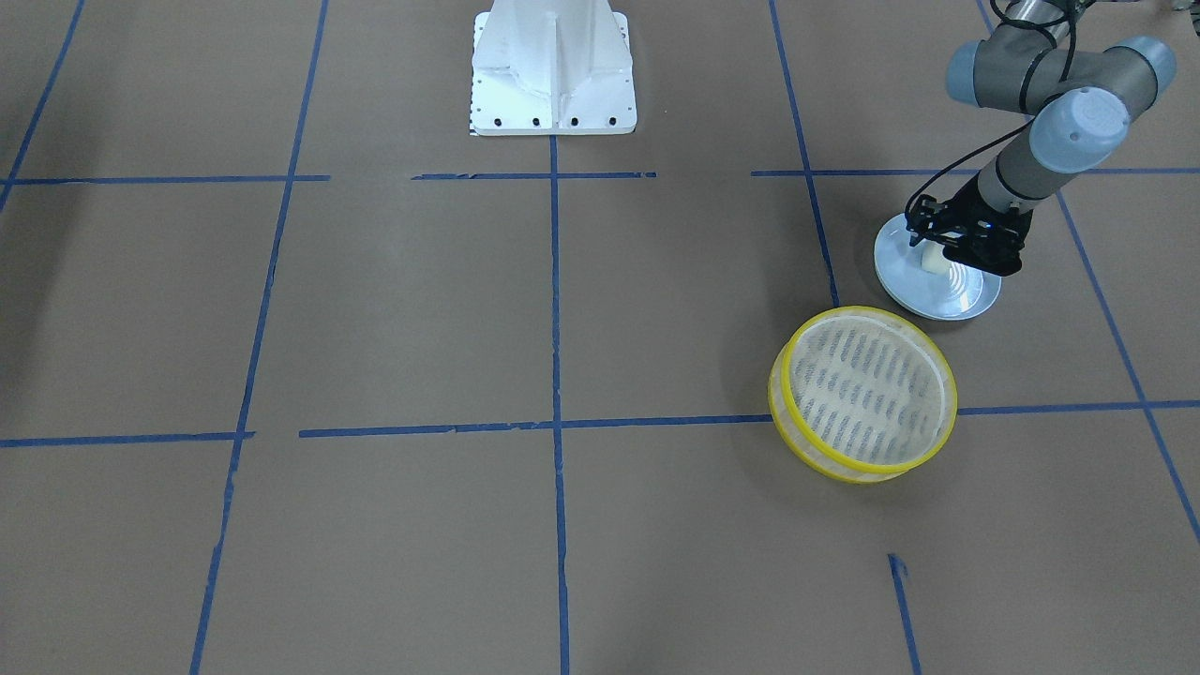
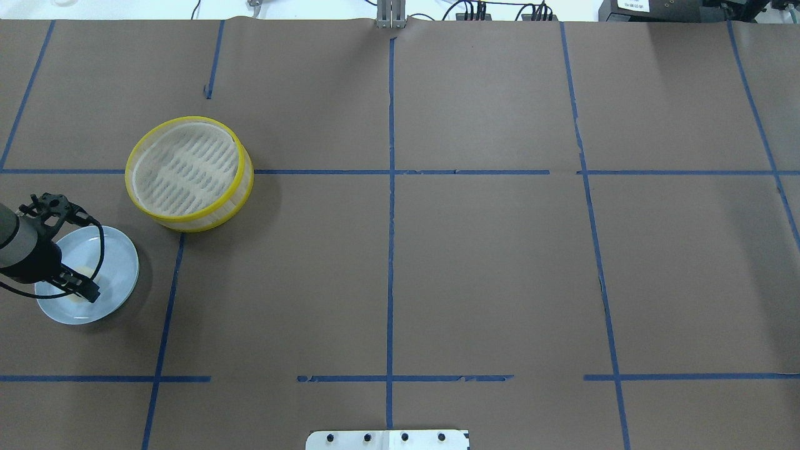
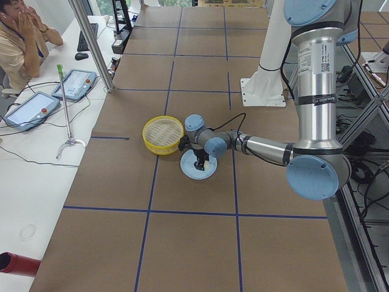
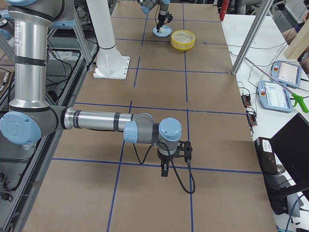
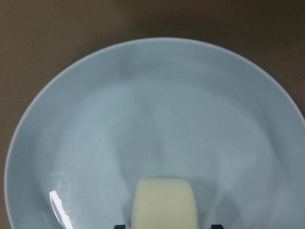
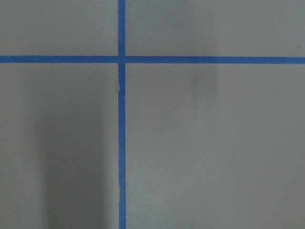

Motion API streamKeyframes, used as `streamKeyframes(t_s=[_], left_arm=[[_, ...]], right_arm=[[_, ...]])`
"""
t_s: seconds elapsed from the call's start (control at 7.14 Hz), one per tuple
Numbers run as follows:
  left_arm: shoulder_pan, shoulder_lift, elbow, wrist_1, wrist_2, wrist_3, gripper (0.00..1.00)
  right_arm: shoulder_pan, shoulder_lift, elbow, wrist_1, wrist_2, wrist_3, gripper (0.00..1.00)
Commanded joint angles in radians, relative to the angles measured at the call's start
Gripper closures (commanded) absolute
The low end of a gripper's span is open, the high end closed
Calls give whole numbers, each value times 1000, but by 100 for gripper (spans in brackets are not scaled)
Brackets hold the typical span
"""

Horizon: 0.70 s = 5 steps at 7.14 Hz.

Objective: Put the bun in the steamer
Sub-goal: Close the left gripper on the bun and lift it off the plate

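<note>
The bun, a small cream-white lump, lies on a light blue plate; it also shows in the front view. My left gripper reaches down onto the plate, and its black fingertips stand either side of the bun with small gaps, jaws open. The steamer, yellow-rimmed with a slotted cream floor, stands empty beside the plate; in the overhead view the steamer is just beyond the plate. My right gripper hangs over bare table far away; it is open.
The table is brown paper with blue tape lines. The robot's white base stands at the middle of the robot's side. Operators' tablets and a metal pole are off the far edge.
</note>
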Motion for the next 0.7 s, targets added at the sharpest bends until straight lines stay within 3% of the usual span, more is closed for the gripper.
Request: streamKeyframes(t_s=[0.0, 0.56], left_arm=[[0, -1, 1, 0, 0, 0, 41], [-2, -3, -11, 3, -2, 0, 51]], right_arm=[[0, -1, 0, 0, 0, 0, 0], [0, 1, 0, 0, 0, 0, 0]])
